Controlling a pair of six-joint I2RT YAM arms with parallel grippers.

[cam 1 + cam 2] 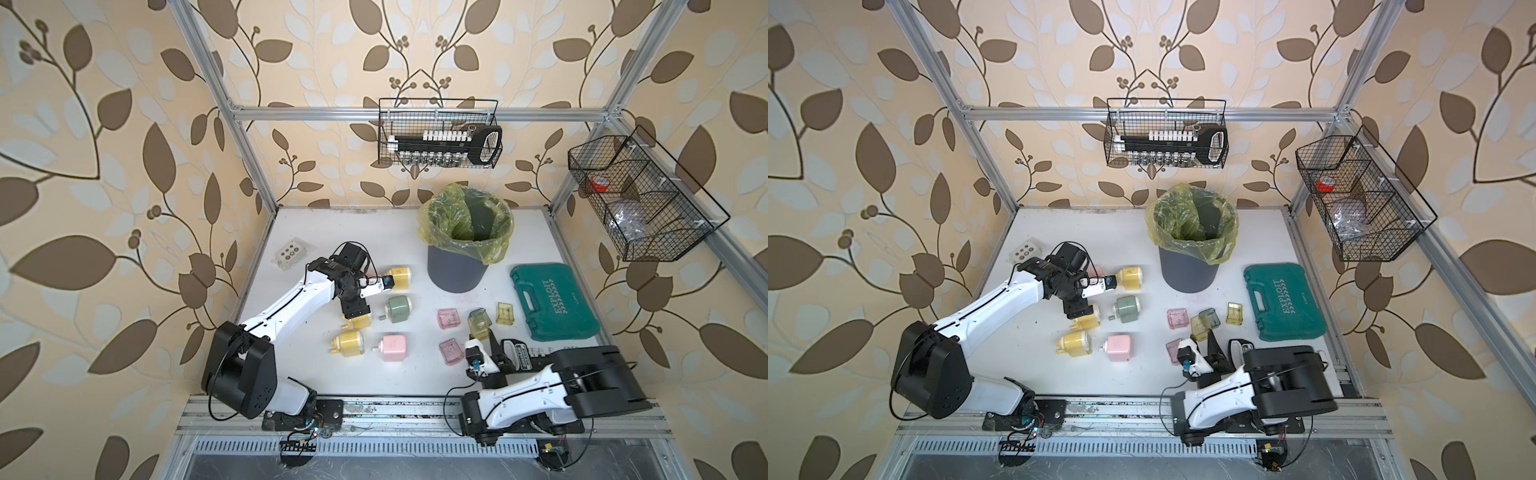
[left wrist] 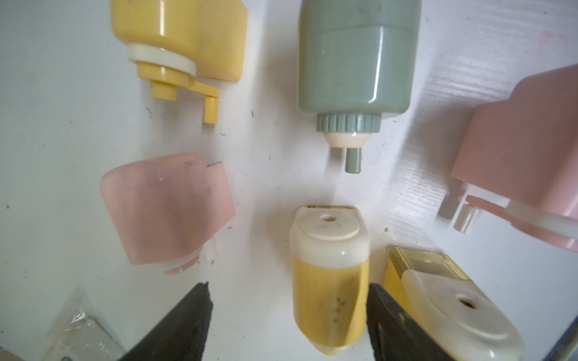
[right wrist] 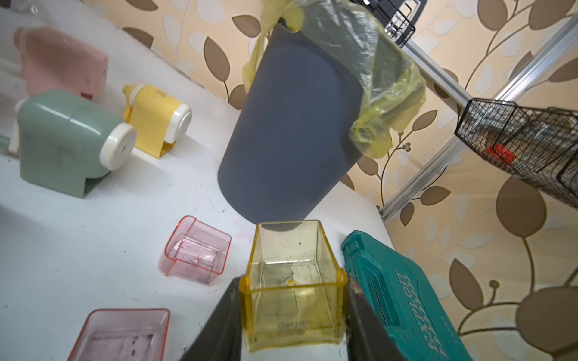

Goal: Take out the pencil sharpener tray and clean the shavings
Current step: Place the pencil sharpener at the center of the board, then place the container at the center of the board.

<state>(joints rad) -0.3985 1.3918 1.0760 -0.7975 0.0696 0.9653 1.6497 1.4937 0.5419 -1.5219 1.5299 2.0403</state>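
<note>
Gripping yellow tray [image 3: 292, 250], right tool [image 3: 292, 281]; left tool [image 2: 287, 286] seemingly open astride sharpener [image 2: 328, 281].

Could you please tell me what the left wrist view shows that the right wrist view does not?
Only the left wrist view: the left gripper open astride a yellow sharpener, and a second yellow sharpener with its clear tray apparently still in. Only the right wrist view: the right gripper shut on the yellow tray, a pink tray, a second pink tray, the lined grey bin and the teal case. Both: the green sharpener, the cranked yellow sharpener beside it, a pink sharpener and the white table.
</note>
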